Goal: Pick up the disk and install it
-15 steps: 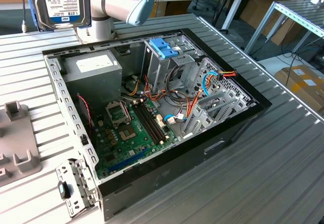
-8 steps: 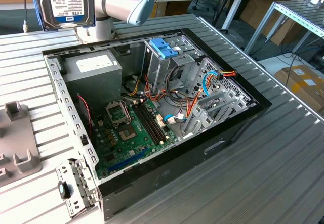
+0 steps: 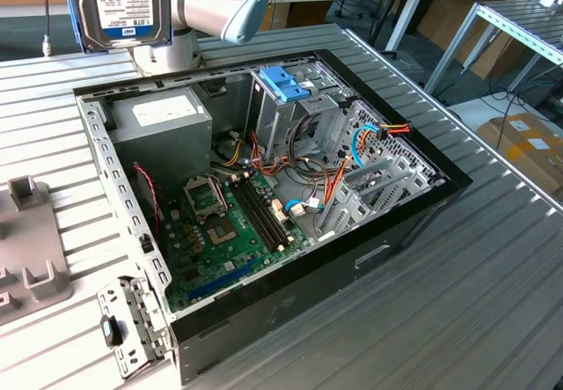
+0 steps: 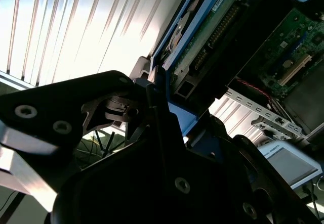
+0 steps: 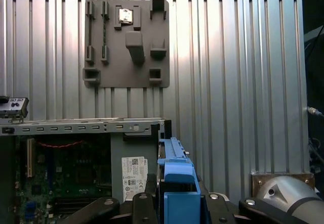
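Gripping the disk (image 3: pixel 114 3) by its blue carrier, the gripper (image 5: pixel 177 203) holds it aloft near the open computer case (image 3: pixel 290 298)

The gripper (image 5: pixel 178 206) holds the disk (image 3: pixel 117 3) clamped and upright above the table (image 3: pixel 457 320). Below the gripper, the open computer case (image 3: pixel 290 311) rests on the table. Inside the case, the power supply (image 3: pixel 163 117) lies nearest beneath the gripper. The motherboard (image 3: pixel 224 223) lies beside it, and the drive cage (image 3: pixel 286 99) stands farther off. The fixture plate (image 5: pixel 126 42) lies on the table outside the case wall, well apart from the gripper.
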Controlling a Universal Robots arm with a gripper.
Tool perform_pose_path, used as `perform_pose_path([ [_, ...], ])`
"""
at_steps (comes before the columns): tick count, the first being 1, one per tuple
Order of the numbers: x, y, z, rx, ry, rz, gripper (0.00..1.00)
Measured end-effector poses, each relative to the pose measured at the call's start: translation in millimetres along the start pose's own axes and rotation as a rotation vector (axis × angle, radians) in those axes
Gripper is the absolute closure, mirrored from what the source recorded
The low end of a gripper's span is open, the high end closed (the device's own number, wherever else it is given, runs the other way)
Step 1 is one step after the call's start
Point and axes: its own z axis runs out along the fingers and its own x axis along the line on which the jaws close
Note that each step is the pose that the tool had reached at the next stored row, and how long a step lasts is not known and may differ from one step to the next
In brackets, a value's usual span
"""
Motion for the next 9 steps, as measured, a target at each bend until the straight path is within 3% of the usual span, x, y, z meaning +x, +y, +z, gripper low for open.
perform_pose_path([
  [9, -0.2, -7.6, -0.4, -0.0001, 0.0, 0.0, 0.63],
])
